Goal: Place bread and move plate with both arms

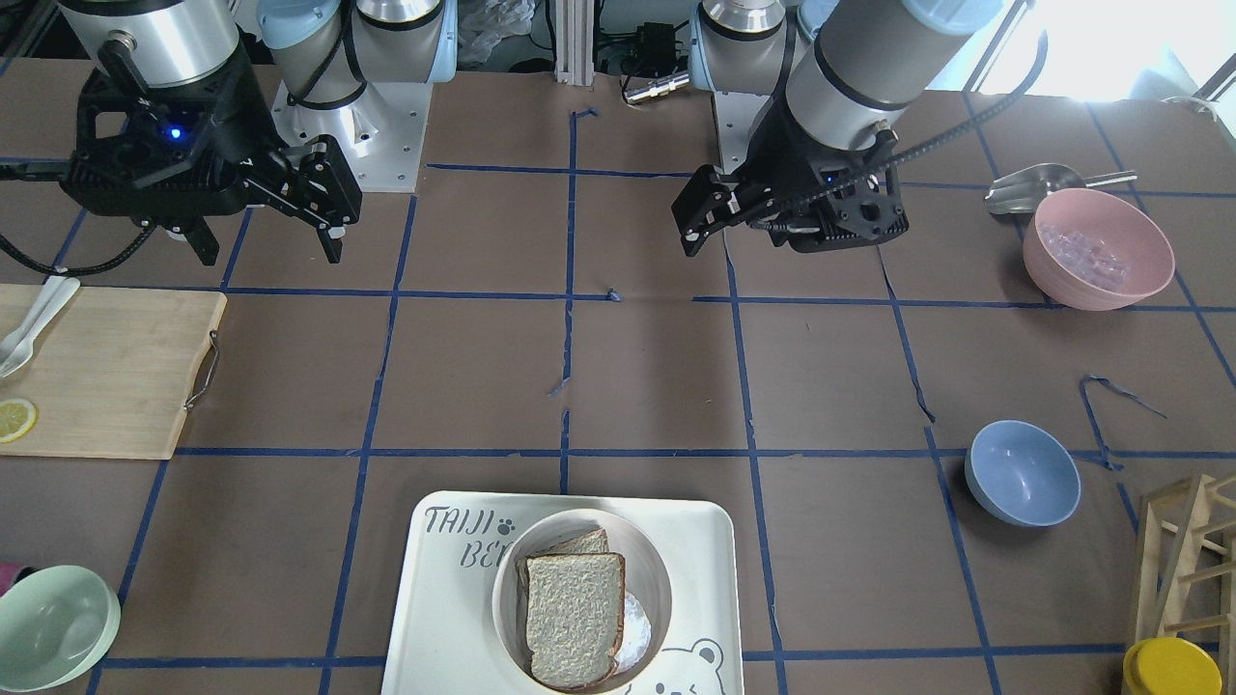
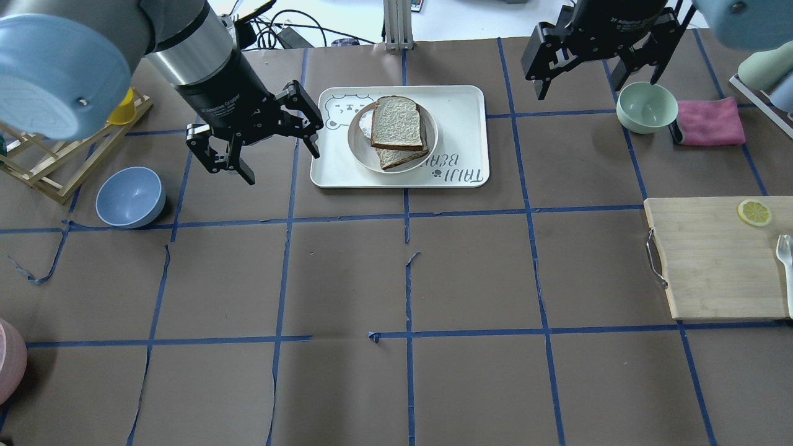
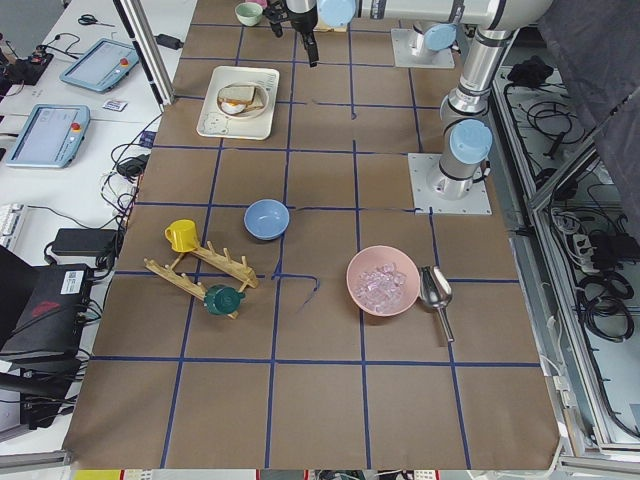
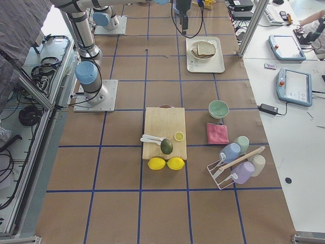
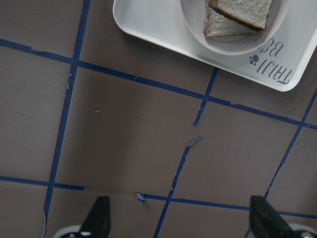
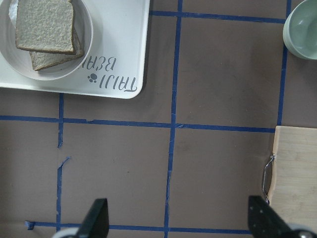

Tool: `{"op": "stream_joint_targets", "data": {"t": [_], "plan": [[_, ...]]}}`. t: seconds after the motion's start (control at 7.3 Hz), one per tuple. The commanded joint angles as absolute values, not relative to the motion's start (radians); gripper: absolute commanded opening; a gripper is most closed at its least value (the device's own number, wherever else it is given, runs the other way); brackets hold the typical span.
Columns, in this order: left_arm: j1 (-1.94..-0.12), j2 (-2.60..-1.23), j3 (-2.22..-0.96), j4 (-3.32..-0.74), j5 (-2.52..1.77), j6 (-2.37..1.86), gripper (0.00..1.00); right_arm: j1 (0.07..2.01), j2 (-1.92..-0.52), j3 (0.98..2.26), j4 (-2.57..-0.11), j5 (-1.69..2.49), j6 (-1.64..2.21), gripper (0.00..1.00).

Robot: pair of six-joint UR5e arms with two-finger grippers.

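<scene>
The bread (image 2: 396,122), a pale grey-white slice with dark crust, lies on top of a tanner slice (image 2: 401,159) in the round cream plate (image 2: 361,148). The plate stands on the bear tray (image 2: 458,111). Bread (image 1: 573,618) and plate (image 1: 504,598) also show in the front view. My left gripper (image 2: 282,166) hangs open and empty above the table, left of the tray. My right gripper (image 2: 598,87) hangs open and empty, right of the tray. The left wrist view shows the plate (image 5: 233,47); the right wrist view shows the bread (image 6: 44,25).
A pale green bowl (image 2: 646,106) and a pink cloth (image 2: 709,122) lie under and beside the right gripper. A cutting board (image 2: 712,260) with a lemon slice is at right. A blue bowl (image 2: 130,197), a wooden rack (image 2: 49,161) and a pink bowl (image 1: 1098,248) are at left.
</scene>
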State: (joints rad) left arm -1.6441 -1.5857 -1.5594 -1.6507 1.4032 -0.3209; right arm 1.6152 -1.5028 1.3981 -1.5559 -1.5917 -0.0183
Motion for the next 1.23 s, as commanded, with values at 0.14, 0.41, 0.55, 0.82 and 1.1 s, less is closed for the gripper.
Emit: {"op": "stream_joint_targets", "data": {"t": [0.14,0.41,0.55,0.82,1.1], "plan": [[-1.632,-1.503,-1.605,-1.605,1.551,-0.03,1.0,1.617,-1.505,1.388,-1.554,-1.594,-0.017,1.0],[-1.62,-1.517,-1.592,-1.521,1.617,0.004,1.0,1.615,-1.505,1.388,-1.554,-1.586,-0.017,1.0],[-1.621,-1.529,-1.568,-1.523,1.623,0.003,1.0,1.614,-1.505,1.388,-1.555,-1.588,-0.017,1.0],[-1.62,-1.537,-1.555,-1.526,1.621,-0.014,1.0,1.615,-1.506,1.387,-1.554,-1.595,-0.017,1.0],[-1.62,-1.561,-1.522,-1.555,1.617,-0.084,1.0,1.615,-1.505,1.387,-1.554,-1.595,-0.017,1.0]]}}
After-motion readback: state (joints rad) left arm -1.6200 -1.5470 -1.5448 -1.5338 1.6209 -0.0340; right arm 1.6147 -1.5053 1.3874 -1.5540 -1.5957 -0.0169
